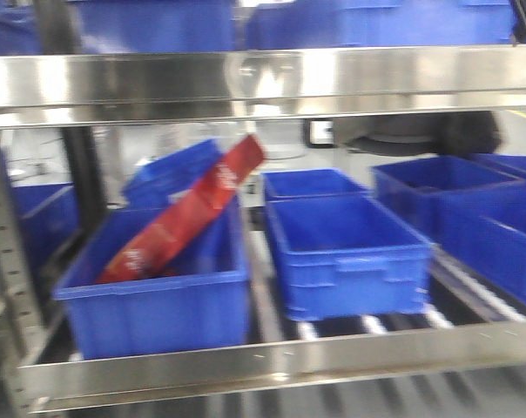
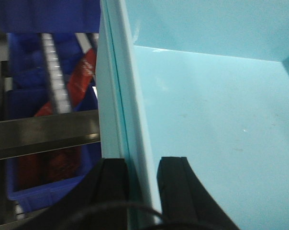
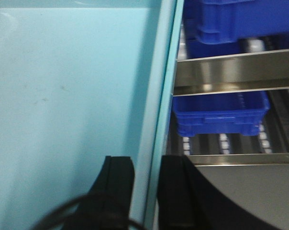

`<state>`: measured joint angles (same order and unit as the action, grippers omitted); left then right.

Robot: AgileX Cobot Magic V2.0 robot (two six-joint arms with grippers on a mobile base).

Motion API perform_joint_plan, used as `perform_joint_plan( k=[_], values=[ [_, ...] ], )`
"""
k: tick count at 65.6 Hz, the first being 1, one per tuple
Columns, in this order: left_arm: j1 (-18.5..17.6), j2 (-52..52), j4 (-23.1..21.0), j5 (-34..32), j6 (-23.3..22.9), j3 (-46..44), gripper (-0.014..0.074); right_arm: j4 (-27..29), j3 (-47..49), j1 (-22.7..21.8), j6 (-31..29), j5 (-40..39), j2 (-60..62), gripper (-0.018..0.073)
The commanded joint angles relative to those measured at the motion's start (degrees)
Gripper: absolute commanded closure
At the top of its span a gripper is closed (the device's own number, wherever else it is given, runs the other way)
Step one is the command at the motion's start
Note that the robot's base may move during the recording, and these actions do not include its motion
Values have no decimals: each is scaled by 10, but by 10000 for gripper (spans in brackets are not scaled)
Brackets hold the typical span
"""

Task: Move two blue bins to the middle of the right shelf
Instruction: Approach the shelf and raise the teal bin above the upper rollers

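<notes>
Held between both arms: one bin [image 2: 206,120], pale cyan in the wrist views, not one of the blue ones. Left hand [image 2: 143,191] pinching the bin's left wall, one finger [image 2: 175,187] inside, the other outside. Right hand [image 3: 147,191] pinching the opposite wall [image 3: 156,96] the same way. Bin out in front of the shelf, not yet on it, and out of sight in the front view.

Likely rigid moulded plastic: stiff, smooth and a little slippery at the rim, light since empty inside. Thin wall pinches probably adequate while level; some risk of slipping or twisting if tilted, so best kept even across both hands.

Counted on the roller shelf [image 1: 272,361] in the front view: near left bin [image 1: 158,296] holding one red packet [image 1: 189,213] leaning up against its rim, another bin [image 1: 171,170] behind it, a near middle bin [image 1: 346,252], one behind that [image 1: 311,183], and at least two more on the right [image 1: 455,196]. More blue bins on the level above, too blurred to count.
</notes>
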<state>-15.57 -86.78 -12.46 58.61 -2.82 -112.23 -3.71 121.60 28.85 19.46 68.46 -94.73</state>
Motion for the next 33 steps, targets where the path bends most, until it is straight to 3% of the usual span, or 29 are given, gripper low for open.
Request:
perform_joint_plan(
  k=[1,33],
  values=[
    [-18,6,-163,-46,-3,-13,707,68,7,15,-9,-166,5,712],
    [-18,6,-163,-46,-3,-13,707,68,7,15,-9,-166,5,712]
  ],
)
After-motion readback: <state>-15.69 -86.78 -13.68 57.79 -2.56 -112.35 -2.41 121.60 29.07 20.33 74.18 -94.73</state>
